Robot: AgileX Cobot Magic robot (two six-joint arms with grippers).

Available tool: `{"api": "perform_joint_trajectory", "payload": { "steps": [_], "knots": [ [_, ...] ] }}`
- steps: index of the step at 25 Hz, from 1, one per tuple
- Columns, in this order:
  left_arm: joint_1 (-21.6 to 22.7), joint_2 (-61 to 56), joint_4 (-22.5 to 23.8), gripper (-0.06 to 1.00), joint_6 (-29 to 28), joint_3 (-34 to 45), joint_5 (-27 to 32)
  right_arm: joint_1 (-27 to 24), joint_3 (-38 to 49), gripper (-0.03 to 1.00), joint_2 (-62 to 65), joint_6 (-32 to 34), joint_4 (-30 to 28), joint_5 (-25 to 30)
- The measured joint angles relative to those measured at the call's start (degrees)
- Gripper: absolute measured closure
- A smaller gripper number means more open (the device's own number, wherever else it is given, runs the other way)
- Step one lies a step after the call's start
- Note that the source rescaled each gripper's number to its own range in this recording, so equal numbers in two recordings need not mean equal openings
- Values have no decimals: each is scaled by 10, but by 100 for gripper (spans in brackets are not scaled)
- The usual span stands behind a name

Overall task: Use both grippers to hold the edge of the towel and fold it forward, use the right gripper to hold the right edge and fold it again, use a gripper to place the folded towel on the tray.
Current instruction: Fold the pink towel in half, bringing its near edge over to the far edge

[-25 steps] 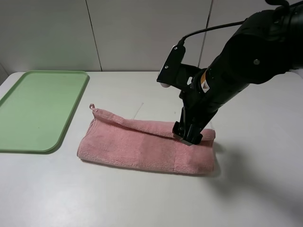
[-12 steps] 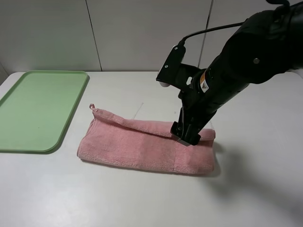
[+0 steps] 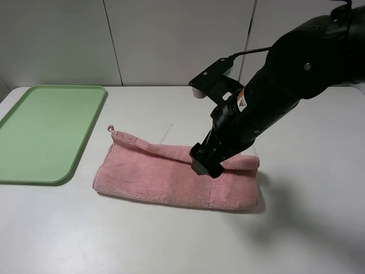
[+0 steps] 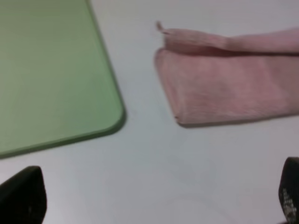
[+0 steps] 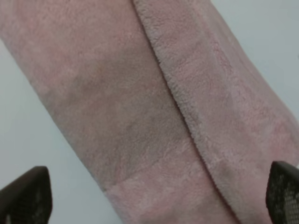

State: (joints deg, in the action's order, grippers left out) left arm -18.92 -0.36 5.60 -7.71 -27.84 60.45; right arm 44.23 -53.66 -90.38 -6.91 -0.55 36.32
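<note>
Towel: pink, folded to a long band, lying flat on the white table at the centre of the high view. Read from left to right.

Tray: pale green, at 9 o'clock from the towel and apart from it, with bare table between.

Left gripper: seen only in its own wrist view. Its two black tips stand far apart with nothing between them, over bare table. Ahead of it lie the tray's rounded corner and the towel's left end.

Loop: at the towel's 10 o'clock corner, on the table.

Hem: the folded-over edge, running along the towel's 12 o'clock side.

Right gripper: its black arm enters from 2 o'clock and slants down to the towel, ending over the hem a little right of the towel's middle. The jaws are spread wide. In the right wrist view the towel fills the space between and below the two tips, lying flat and not pinched. Whether a tip touches the cloth cannot be told. The towel's right end lies at 4 o'clock from the gripper.
</note>
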Motion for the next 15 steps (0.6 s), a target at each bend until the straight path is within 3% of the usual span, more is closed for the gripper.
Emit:
{"api": "perform_joint_trajectory", "payload": {
  "steps": [3,8,15],
  "knots": [
    [72,0,0,-5,-1,0,0,0,0,-3,0,29,1,0],
    [147,0,0,-5,-2,0,0,0,0,-3,0,65,6,0],
    [169,0,3,-5,-2,0,0,0,0,-3,0,153,12,0]
  ]
}}
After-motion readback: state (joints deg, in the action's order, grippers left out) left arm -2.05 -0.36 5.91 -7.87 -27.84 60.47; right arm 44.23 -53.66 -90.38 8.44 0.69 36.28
